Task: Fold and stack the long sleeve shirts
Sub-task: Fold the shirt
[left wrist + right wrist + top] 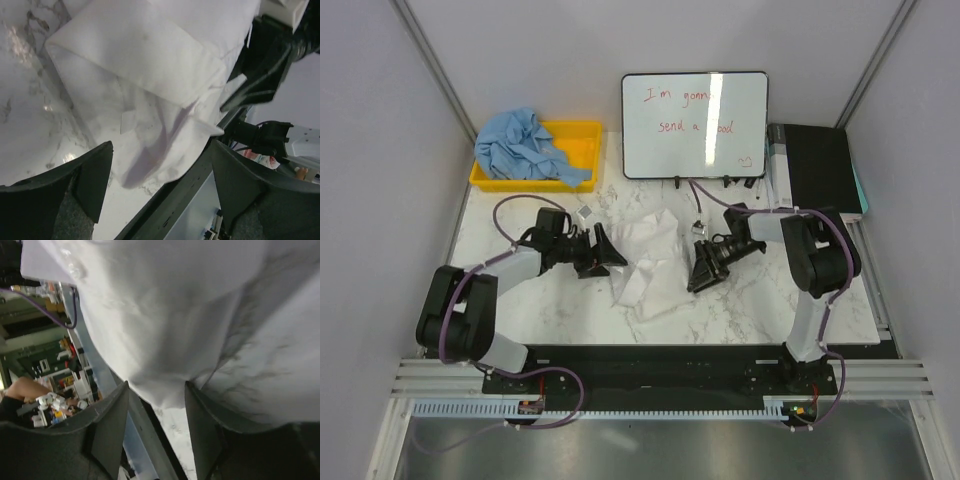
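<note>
the left claw [613, 252] is open, its fingers spread wide. the white shirt [650, 262] lies crumpled on the marble bench [740, 310] just ahead of its tips and is not held. the right claw [696, 268] faces it from the shirt's far side, also spread, with the cloth's edge dipping between its fingers [112, 420] unpinched. the blue shirt [525, 148] lies heaped in the yellow bin [582, 130], well beyond the left claw.
</note>
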You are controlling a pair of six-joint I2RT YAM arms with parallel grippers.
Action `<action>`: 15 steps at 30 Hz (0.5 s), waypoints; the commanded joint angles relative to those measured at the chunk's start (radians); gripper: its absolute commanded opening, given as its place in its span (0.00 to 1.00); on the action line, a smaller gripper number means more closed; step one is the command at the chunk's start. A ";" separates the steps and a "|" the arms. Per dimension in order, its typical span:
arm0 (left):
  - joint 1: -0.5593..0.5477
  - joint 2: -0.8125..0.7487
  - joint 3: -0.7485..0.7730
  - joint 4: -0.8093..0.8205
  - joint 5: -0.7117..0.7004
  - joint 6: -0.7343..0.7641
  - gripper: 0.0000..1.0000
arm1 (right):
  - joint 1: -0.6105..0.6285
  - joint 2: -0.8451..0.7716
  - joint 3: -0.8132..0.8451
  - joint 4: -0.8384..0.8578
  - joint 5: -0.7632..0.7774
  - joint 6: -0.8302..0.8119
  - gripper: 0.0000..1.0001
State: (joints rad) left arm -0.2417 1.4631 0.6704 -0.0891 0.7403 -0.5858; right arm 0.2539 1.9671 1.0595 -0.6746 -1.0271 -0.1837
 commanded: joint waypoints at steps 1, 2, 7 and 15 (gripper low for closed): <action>-0.054 0.182 0.175 0.122 0.028 -0.016 0.81 | 0.149 -0.158 -0.127 0.395 -0.114 0.395 0.62; -0.064 0.218 0.223 0.106 0.033 0.000 0.77 | 0.166 -0.196 -0.127 0.408 -0.120 0.424 0.67; -0.125 0.503 0.585 -0.050 0.082 0.101 0.54 | 0.033 -0.339 -0.081 0.332 -0.137 0.336 0.74; -0.101 0.521 0.722 -0.097 0.047 0.148 0.72 | -0.074 -0.249 0.312 -0.062 0.217 -0.100 0.66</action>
State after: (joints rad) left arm -0.4072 2.0712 1.4528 -0.1925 0.7807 -0.4458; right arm 0.1593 1.6684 1.2491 -0.6262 -1.0096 -0.1143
